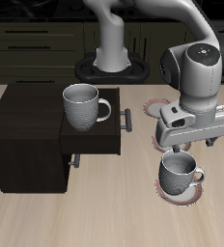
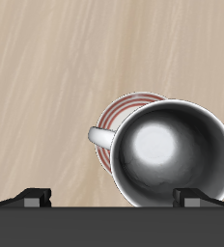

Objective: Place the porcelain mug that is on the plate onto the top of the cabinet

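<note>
The porcelain mug stands upright on the plate near the table's front edge, its handle toward the right. My gripper hangs just above the mug and is open and empty. In the wrist view the mug shows its dark inside, with its handle over the plate's striped rim. The gripper has its fingertips wide apart, above the mug's rim, one over its opening and the other out past its handle side. The dark brown cabinet stands across the table from the mug, its flat top bare at the back.
A look-alike mug sits at the cabinet's pulled-out drawer, which has a dark grey bar handle. A second striped plate lies behind my gripper, partly hidden by it. The robot's base is at the back.
</note>
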### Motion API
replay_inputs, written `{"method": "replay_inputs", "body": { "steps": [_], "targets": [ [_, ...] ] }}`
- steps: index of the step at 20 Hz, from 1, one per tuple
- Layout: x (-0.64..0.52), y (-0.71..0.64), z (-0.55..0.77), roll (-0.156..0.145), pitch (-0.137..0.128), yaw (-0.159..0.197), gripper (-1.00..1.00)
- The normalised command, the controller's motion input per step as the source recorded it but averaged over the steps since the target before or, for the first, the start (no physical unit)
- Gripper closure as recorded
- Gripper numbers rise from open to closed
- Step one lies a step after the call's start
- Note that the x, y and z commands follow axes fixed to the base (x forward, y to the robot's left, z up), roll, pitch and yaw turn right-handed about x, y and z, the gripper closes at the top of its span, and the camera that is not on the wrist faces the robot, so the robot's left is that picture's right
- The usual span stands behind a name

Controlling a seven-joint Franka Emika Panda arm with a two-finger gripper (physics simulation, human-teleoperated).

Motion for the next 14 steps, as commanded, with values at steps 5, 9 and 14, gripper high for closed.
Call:
{"method": "replay_inputs", "body": {
  "steps": [5, 9, 14],
  "targets": [
    [0.02, 0.08, -0.25, 0.013, 0.02, 0.045, -1.0],
    [0.07, 0.03, -0.32, 0.002, 0.033, 0.054, -1.0],
    [0.01, -0.05, -0.25, -0.012, 0.028, 0.01, -1.0]
  ]
}}
